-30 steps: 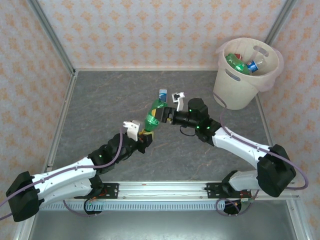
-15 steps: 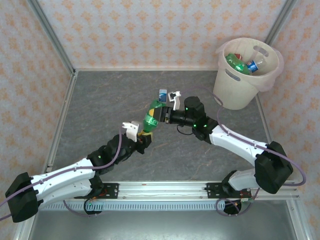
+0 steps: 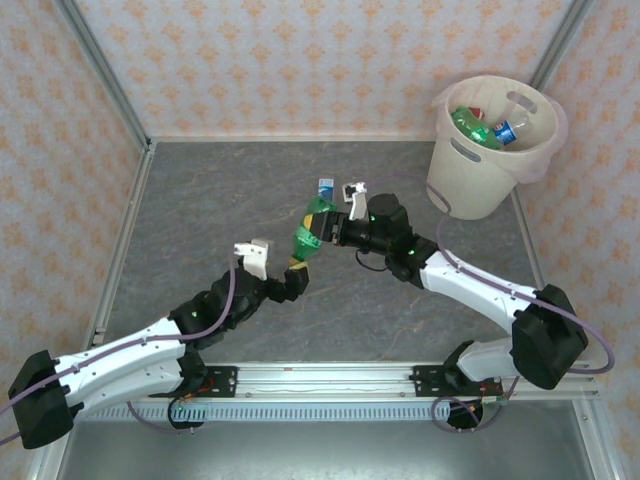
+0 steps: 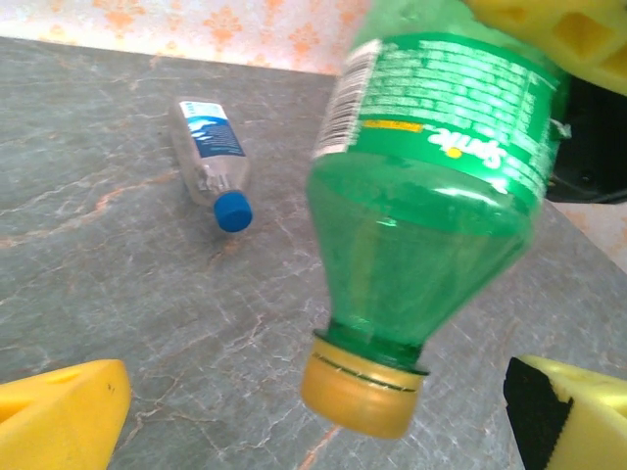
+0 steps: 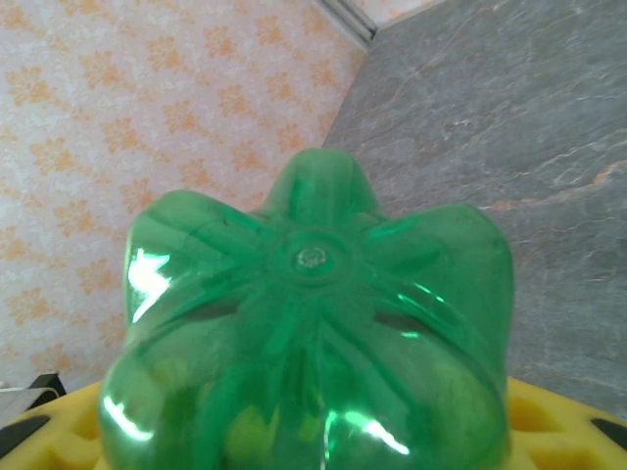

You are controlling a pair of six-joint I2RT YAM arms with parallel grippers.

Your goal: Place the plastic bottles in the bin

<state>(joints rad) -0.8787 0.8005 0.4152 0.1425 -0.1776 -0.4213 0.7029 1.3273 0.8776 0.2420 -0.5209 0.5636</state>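
**Green bottle held in mid-air between the two arms**

The right gripper [image 3: 328,226] is closed narrowly on the green bottle [image 4: 431,196], clamping its labelled body toward the base end. The bottle hangs tilted above the table [image 3: 200,200], yellow cap [image 4: 361,394] lowest. The left gripper [image 3: 272,270] stands wide, one finger on either side of the cap, and appears to touch nothing. A clear bottle [image 4: 209,157] with a blue cap lies on the table beyond. The bin [image 3: 470,185] stands in the far right corner, well apart from both grippers, with several bottles inside.

Probable hazards from this position:

- **Slip or pivot.** The grip sits on a smooth, curved wall, and the neck and cap reach well past the jaws. A quick swing toward the bin could turn the bottle in the pads or shed it.
- **Snagging.** The left fingers flank the cap, so a sideways pull by the right arm, made before the left arm backs away, could knock the bottle loose.
- **Rim strike.** The bin wall is tall. A low approach could drive the hanging cap into the rim.
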